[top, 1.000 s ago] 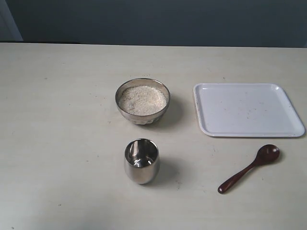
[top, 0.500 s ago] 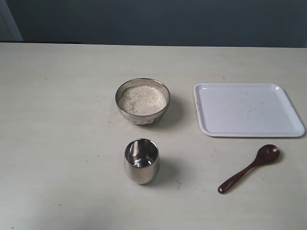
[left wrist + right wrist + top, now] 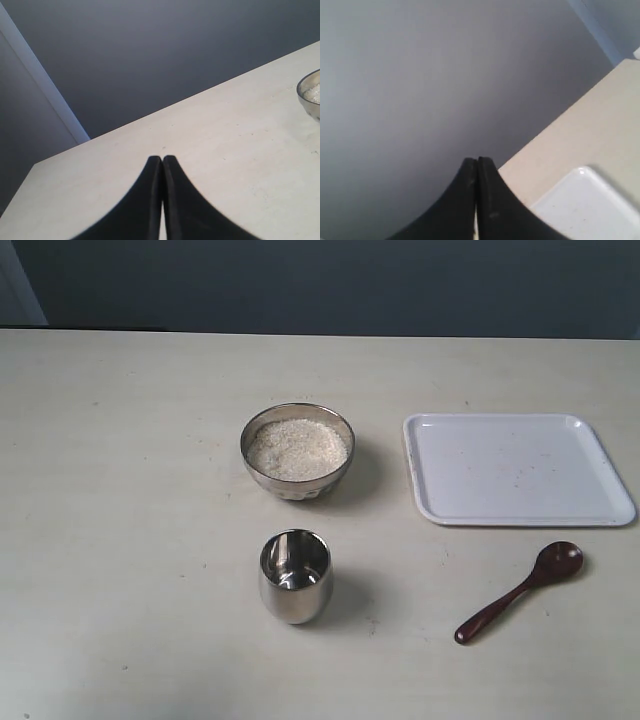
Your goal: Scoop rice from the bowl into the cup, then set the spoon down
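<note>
So basically nothing is changing here: over the last second the exterior view is looking identical, nothing on the table (image 3: 120, 490) is shifting and neither arm is showing up in it. The left gripper (image 3: 161, 160) is sitting with its fingers pressed together on nothing, hanging over bare tabletop out toward the left edge. The right gripper (image 3: 476, 161) is doing the same, closed and empty, looking out past the far edge with a corner of the white tray (image 3: 510, 470) under it.

The bowl (image 3: 297, 483) is sitting mid-table, full of rice (image 3: 298, 447). The cup (image 3: 295, 590) is standing upright just on the near-edge side of it, looking empty. The spoon (image 3: 520, 592) is lying flat toward the near right corner, just on the near side of the tray.

I'm reading this as the task not having started yet. The right arm is probably going to need to open up and go get that spoon.
</note>
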Controlling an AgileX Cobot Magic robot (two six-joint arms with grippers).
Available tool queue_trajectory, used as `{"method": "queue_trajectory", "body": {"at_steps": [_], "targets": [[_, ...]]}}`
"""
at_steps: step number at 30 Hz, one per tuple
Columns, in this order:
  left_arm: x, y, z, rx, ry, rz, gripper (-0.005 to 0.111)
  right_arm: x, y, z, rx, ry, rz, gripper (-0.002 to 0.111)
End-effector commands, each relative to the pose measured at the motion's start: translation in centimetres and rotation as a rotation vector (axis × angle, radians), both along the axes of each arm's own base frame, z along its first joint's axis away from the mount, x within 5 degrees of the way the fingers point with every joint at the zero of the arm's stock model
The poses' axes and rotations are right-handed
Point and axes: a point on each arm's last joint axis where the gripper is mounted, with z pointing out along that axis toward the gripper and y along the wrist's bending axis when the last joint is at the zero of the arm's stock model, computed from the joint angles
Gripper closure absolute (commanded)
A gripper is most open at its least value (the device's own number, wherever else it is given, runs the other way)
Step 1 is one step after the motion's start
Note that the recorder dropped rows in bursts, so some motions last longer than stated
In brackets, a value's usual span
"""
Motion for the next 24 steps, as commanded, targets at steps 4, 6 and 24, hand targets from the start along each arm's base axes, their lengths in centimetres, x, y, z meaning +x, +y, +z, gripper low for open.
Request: {"method": "queue_trajectory", "body": {"at_steps": [4, 6, 24], "targets": [[-0.1, 0.0, 0.2, -0.012, -0.013, -0.002, 0.106, 7.8, -1.6, 6.8, -0.219, 0.502, 0.056, 0.109], [-0.1, 0.0, 0.2, -0.012, -0.013, -0.002, 0.106, 9.2, -1.5, 5.2, -0.115, 0.658, 0.076, 0.109], [-0.1, 0.0, 0.2, -0.012, -0.013, -0.002, 0.106, 6.6, 6.1, -13.5, 0.135, 1.127, 0.149, 0.109]]}}
